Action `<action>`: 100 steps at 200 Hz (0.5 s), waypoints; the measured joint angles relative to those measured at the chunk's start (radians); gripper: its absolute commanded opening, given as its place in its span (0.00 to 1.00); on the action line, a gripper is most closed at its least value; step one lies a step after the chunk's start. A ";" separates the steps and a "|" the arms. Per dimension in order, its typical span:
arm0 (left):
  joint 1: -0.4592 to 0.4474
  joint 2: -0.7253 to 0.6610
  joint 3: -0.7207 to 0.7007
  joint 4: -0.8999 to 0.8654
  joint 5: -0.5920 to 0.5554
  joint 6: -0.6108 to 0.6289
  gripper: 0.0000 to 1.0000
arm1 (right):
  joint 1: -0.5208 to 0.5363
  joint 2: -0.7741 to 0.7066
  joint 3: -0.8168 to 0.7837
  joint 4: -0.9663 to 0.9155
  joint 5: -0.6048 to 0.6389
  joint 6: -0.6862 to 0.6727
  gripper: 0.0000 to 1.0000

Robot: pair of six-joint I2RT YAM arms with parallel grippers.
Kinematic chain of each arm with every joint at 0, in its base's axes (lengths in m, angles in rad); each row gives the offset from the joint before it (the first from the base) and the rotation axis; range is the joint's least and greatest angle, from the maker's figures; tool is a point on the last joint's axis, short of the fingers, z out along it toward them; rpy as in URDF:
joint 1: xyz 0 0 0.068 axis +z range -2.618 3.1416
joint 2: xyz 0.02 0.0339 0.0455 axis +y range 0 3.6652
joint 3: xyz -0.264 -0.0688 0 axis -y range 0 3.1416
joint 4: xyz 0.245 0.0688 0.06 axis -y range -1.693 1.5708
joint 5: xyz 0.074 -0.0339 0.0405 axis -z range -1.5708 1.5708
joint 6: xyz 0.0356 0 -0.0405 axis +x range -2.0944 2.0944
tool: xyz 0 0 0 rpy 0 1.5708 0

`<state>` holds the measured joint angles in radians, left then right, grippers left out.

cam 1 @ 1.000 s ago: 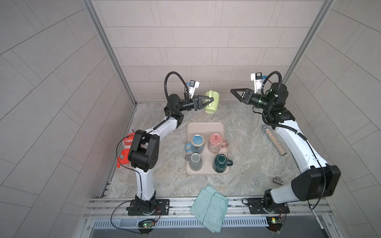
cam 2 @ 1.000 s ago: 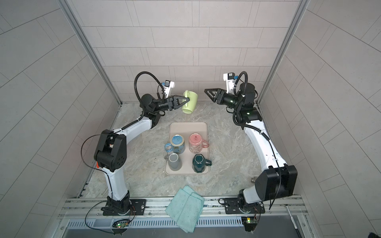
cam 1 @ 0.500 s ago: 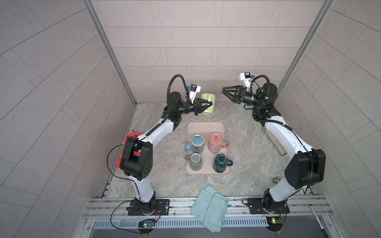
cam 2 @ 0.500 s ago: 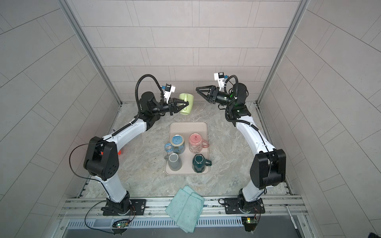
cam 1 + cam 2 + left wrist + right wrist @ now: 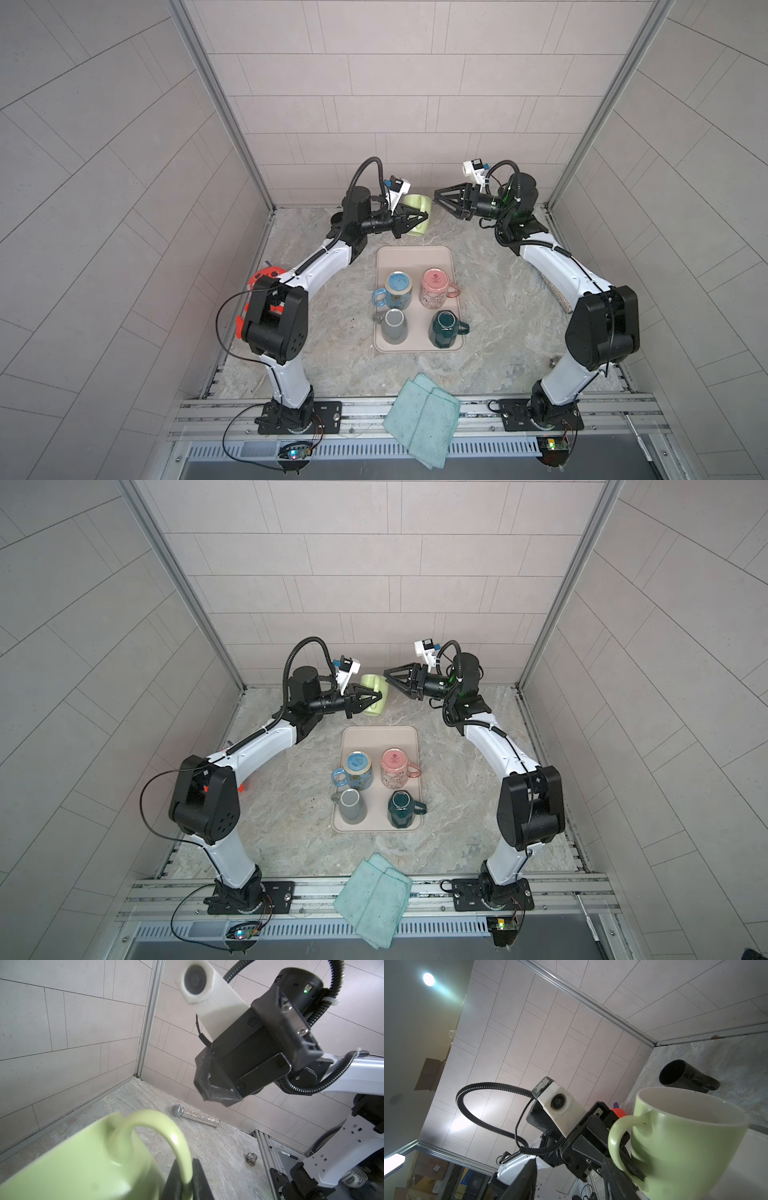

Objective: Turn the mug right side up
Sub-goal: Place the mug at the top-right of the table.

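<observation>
1. The left gripper (image 5: 420,217) is clamped on the handle of the pale green mug (image 5: 415,203). In the left wrist view its fingers (image 5: 200,1182) pinch the loop from both sides.
2. The mug hangs clear of the surface (image 5: 490,291) near the middle of its far edge, and it is tilted so that its open mouth faces away from both top views.
3. The right gripper (image 5: 438,198) points at the mug from just beside it, jaws apart and holding nothing.
4. A beige tray (image 5: 415,257) in the middle of the surface carries four mugs: blue (image 5: 397,286), pink (image 5: 434,286), grey (image 5: 394,328) and dark green (image 5: 444,330).
5. A glittering microphone (image 5: 196,1114) lies along the right edge, and a small metal fitting (image 5: 554,362) sits toward the near right corner.
6. A folded teal cloth (image 5: 422,419) overhangs the near edge.
7. An orange object (image 5: 266,276) lies by the left edge, partly hidden by the left arm.
</observation>
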<state>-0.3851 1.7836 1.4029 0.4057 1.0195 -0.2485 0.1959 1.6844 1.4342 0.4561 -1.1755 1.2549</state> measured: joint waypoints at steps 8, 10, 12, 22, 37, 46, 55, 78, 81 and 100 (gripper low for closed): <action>-0.002 0.000 0.000 -0.001 -0.001 0.003 0.00 | 0.002 0.008 -0.001 -0.001 -0.002 0.000 0.50; -0.003 0.000 0.000 -0.001 -0.001 0.004 0.00 | 0.003 0.011 -0.001 -0.002 -0.003 0.000 0.50; -0.003 0.000 0.000 -0.001 -0.001 0.005 0.00 | 0.003 0.013 -0.001 -0.002 -0.003 0.000 0.50; -0.006 0.000 0.001 0.000 -0.001 0.007 0.00 | 0.007 0.023 -0.001 -0.005 -0.004 0.001 0.49; -0.010 -0.002 0.001 0.000 0.000 0.011 0.00 | 0.009 0.036 -0.001 -0.011 -0.006 0.001 0.48; -0.011 -0.003 0.001 0.000 0.000 0.013 0.00 | 0.009 0.040 -0.001 -0.017 -0.007 0.000 0.48; -0.011 -0.005 0.001 0.000 0.000 0.014 0.00 | 0.009 0.044 -0.001 -0.029 -0.007 -0.005 0.48; -0.011 -0.012 0.001 0.003 0.004 0.014 0.00 | 0.010 0.045 -0.001 -0.047 -0.006 -0.013 0.48; -0.011 -0.012 0.001 0.005 0.004 0.013 0.00 | 0.011 0.045 -0.001 -0.047 -0.006 -0.013 0.48; -0.012 -0.012 0.001 0.010 0.008 0.012 0.00 | 0.018 0.053 0.001 -0.047 -0.006 -0.013 0.47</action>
<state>-0.3969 1.7714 1.4040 0.4160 1.0275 -0.2367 0.2138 1.7378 1.4353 0.4091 -1.1820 1.2419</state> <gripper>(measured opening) 0.102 0.476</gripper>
